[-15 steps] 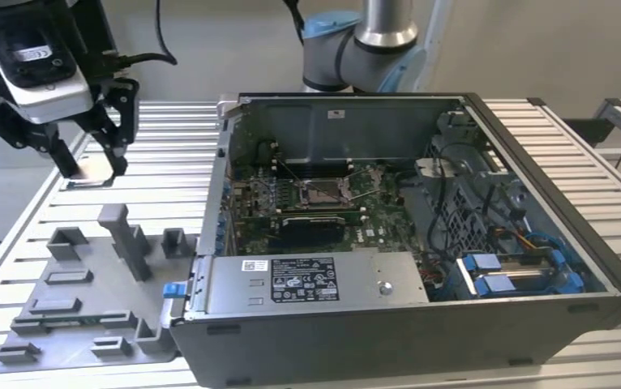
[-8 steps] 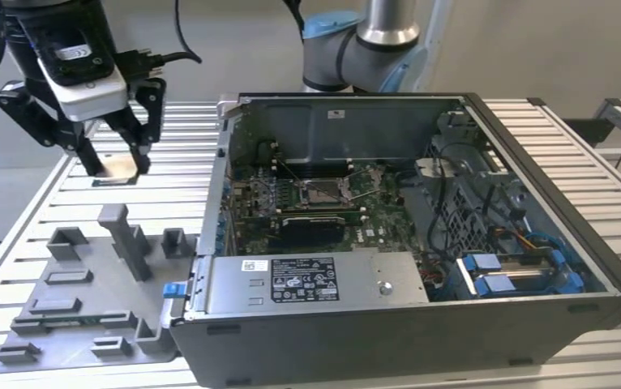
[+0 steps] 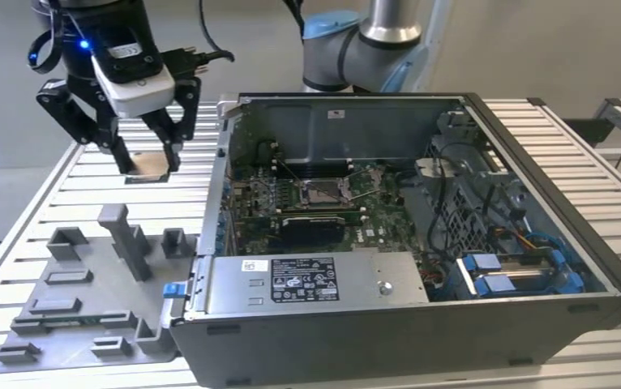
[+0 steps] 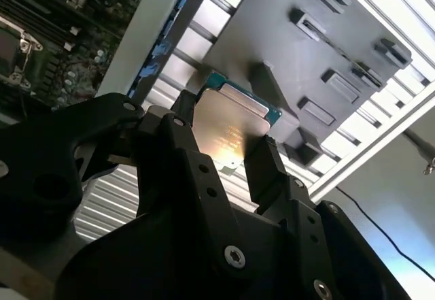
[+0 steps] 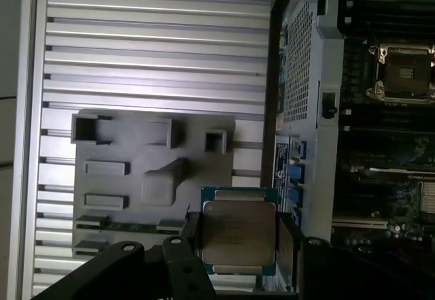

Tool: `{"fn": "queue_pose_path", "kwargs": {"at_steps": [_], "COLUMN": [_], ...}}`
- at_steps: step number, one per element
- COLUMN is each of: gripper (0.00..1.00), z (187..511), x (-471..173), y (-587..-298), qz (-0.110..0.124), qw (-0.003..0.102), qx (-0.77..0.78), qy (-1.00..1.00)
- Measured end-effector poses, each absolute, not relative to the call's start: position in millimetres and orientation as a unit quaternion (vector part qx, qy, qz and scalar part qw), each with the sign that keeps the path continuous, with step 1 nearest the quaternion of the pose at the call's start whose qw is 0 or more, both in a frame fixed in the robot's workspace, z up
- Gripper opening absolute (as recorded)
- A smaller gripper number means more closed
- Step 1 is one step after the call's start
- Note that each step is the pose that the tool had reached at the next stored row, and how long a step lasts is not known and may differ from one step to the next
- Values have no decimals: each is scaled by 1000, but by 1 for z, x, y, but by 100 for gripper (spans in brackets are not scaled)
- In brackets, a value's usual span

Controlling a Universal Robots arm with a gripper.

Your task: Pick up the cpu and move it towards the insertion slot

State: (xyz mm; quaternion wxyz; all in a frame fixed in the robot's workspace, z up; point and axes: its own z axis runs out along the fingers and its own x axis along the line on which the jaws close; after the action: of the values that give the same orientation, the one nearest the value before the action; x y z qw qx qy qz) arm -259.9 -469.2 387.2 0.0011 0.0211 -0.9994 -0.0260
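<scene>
Gripper [image 4: 224, 140] sits nearest the lens in both wrist views: black fingers [image 4: 265, 167] clenched on the cpu [image 4: 231, 120], one finger on each of two opposite edges. The other two edges are free. The cpu lies flat between the fingertips with its silvery face turned toward the wrist cameras and a green-tan rim showing round it.

Position, exterior view: the gripper hangs over the slatted bench [image 3: 67, 190], on the far side of the grey tray [image 3: 83, 324]. It is on the exterior view's left of the open computer case [image 3: 397, 324]. The cpu looks clear of the tray. Its height above the slats cannot be judged.

Key relation: the insertion slot [image 3: 322, 192] lies toward the exterior view's right of the gripper, inside the case, on the green board. The case's side wall [image 3: 224, 186] stands upright between the cpu and the slot. The cpu is square, so it has no long axis; the slot's silver frame sets the orientation to match.

Room:
- Open air above the case; no lid on it.
- A black panel [image 3: 310, 228] sits just beside the slot, toward the camera in the exterior view.
- Cables and blue drive brackets [image 3: 516, 271] are well apart from the slot, on the exterior view's right.
- The tray's upright posts [image 3: 126, 235] are near the gripper.
</scene>
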Motion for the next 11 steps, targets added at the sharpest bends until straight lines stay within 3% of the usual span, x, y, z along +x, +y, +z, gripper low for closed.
{"fn": "queue_pose_path", "kwargs": {"at_steps": [11], "gripper": [0], "z": [387], "x": [-219], "y": [-466], "qz": [-26], "qw": [1], "qx": [21], "qy": [-999]}}
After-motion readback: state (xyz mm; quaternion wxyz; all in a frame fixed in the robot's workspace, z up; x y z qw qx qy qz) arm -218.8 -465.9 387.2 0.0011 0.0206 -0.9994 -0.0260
